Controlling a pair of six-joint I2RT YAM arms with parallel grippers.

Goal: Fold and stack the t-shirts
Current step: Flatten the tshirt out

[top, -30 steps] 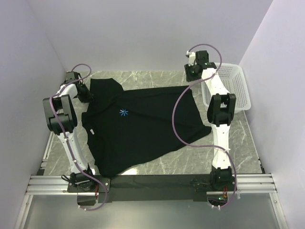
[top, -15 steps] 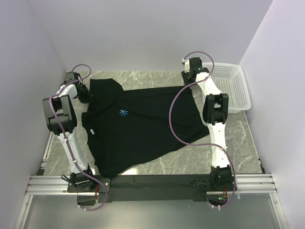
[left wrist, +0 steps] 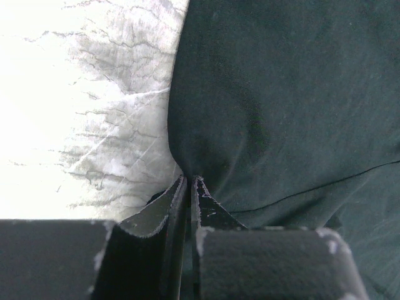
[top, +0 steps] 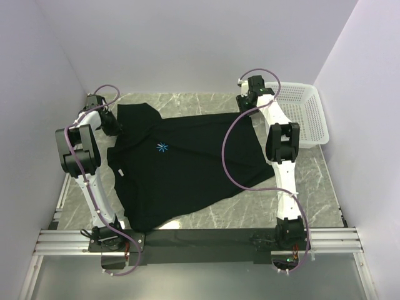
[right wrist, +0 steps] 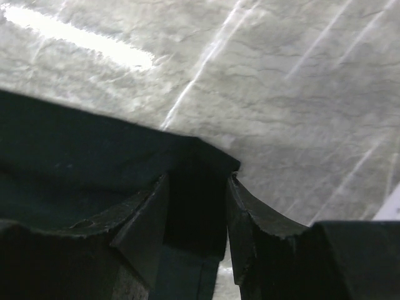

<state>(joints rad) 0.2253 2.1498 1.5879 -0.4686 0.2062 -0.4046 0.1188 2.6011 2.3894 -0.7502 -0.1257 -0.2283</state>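
Observation:
A black t-shirt [top: 187, 169] with a small light-blue starburst logo [top: 162, 147] lies spread across the marble table. My left gripper [top: 111, 123] is at the shirt's far left edge. In the left wrist view its jaws [left wrist: 188, 178] are pressed together on a pinch of the black cloth [left wrist: 281, 112]. My right gripper [top: 245, 103] is low at the shirt's far right corner. Seen from the right wrist, this gripper [right wrist: 199, 178] is open, and the cloth corner [right wrist: 206, 159] lies between the fingers, which stand apart.
A white perforated basket [top: 305, 119] stands at the back right, just beyond the right arm. Purple walls close in the table [top: 187, 103] on the left, back and right. A bare strip of marble runs behind the shirt.
The right arm has come down to the shirt's far right corner. The left arm has not moved and keeps its pinch.

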